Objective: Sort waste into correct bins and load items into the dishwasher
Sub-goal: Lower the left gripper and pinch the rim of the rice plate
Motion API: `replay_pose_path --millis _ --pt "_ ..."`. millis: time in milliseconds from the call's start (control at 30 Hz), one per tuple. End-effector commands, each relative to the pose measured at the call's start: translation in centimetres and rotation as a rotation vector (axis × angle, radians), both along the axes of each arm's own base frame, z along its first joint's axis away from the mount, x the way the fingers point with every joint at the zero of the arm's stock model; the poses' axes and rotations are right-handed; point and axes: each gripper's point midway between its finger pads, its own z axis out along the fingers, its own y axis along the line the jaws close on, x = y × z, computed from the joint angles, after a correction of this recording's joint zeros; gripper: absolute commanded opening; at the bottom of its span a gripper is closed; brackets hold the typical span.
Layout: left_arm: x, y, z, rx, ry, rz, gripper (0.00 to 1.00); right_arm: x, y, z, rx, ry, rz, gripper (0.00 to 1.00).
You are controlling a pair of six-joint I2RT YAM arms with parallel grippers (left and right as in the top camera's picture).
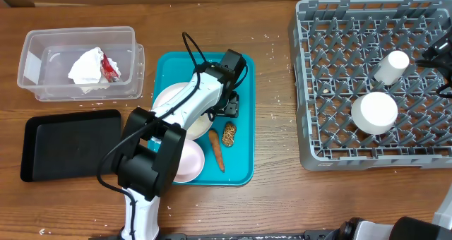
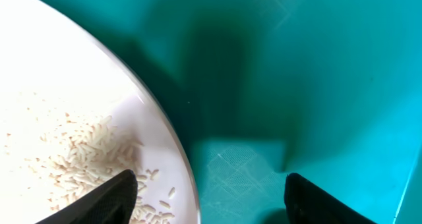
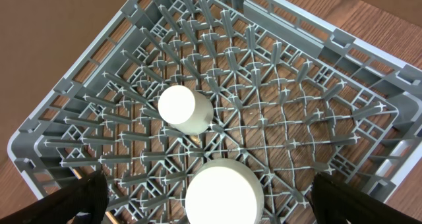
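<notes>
Your left gripper (image 2: 210,183) stands open astride the rim of the plate (image 2: 66,66) (rice grains (image 2: 86,158) lie on it) in the teal tray (image 2: 310,66). Your right gripper (image 3: 208,188) hangs open over the grey rack (image 3: 316,118) at right, which carries a cup (image 3: 184,109) and a bowl (image 3: 223,197).

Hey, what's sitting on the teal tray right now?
A white plate with rice grains, a pink bowl, a carrot and a brown lump. The left arm covers much of the plate.

left arm (image 1: 187,106) covers most of plate (image 1: 167,99) in overhead; wrist cam cuts it off at left edge.
</notes>
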Motion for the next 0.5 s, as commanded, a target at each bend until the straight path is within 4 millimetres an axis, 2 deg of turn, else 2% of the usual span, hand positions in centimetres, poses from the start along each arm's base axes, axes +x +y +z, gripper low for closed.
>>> replay_pose_path --millis 0,33,167,467 --pt "0.75 0.02 0.29 0.016 -0.025 0.009 0.65 -0.06 -0.21 0.51 -0.016 -0.009 -0.004 1.0" --pt "0.76 0.04 0.29 0.016 -0.025 0.009 0.55 -0.06 -0.21 0.49 -0.016 -0.009 -0.004 1.0" --pt "0.78 0.08 0.29 0.018 -0.026 0.01 0.34 -0.06 -0.21 0.49 -0.016 -0.009 -0.004 1.0" --pt "0.22 0.38 -0.09 0.032 -0.002 0.01 0.31 -0.06 -0.21 0.49 -0.016 -0.009 -0.004 1.0"
